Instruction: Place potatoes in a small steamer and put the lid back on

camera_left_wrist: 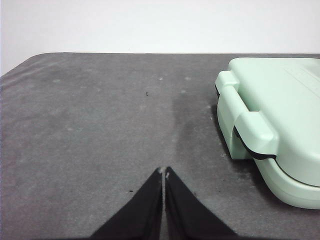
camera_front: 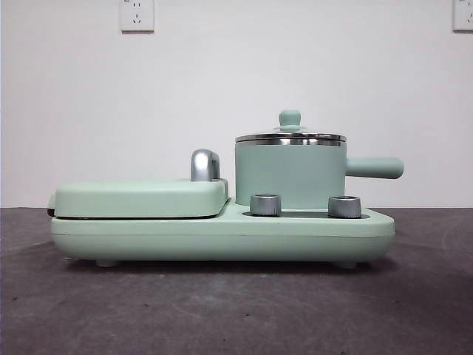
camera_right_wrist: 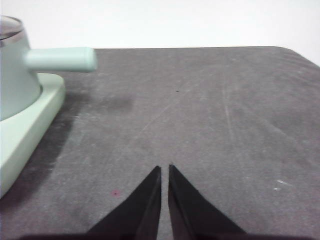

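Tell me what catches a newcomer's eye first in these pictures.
A mint-green cooker fills the middle of the grey table. On its right end stands the small steamer, the glass lid on and the handle pointing right; a flat closed griddle cover lies on the left. Both grippers wait off to the sides, shut and empty.

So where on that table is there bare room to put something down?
Bare grey table lies beside the griddle, by the left gripper, and beyond the steamer's handle, by the right gripper. The green cooker base is crowded.
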Controlling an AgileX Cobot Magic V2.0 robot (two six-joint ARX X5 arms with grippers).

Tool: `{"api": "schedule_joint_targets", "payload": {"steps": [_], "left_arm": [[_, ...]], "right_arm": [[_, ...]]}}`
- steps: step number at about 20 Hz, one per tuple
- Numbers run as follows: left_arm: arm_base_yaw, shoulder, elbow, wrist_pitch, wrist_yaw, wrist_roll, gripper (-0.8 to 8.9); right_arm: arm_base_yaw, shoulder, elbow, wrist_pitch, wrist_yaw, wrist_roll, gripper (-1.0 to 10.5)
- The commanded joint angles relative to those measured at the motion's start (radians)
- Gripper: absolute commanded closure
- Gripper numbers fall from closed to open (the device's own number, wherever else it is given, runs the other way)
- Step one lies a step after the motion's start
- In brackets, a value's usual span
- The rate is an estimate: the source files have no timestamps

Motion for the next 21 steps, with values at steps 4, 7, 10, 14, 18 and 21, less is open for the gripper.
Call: {"api": "schedule_joint_targets", "payload": {"steps": [4,7,10,14,18,21], "left_arm": [[0.001,-0.001,-0.02,-0.006,0.0,0.006,8.08],[0.001,-0.001,-0.02,-0.006,0.0,0.006,8.08],[0.001,-0.001,-0.02,-0.006,0.0,0.006,8.08],[0.001,-0.001,-0.02,-0.006,0.0,0.006,8.08],[0.001,-0.001,-0.02,-0.006,0.0,0.006,8.08],[0.001,-0.001,-0.02,-0.006,0.0,0.006,8.08]], "right_arm": [[-0.002,-0.001,-0.01,0.004,-0.001,-0.014,9.2],[-0.001,-0.001,-0.009,0.013,0.0,-0.013,9.2],[-0.001,-0.001,-0.009,0.018,0.0,-0.014,9.2],[-0.001,-0.001,-0.009,0.018,0.0,-0.014,9.2],[-0.001,-0.001,-0.009,0.018,0.0,-0.014,9.2],[-0.001,-0.001,-0.009,0.018,0.0,-0.014,9.2]]}}
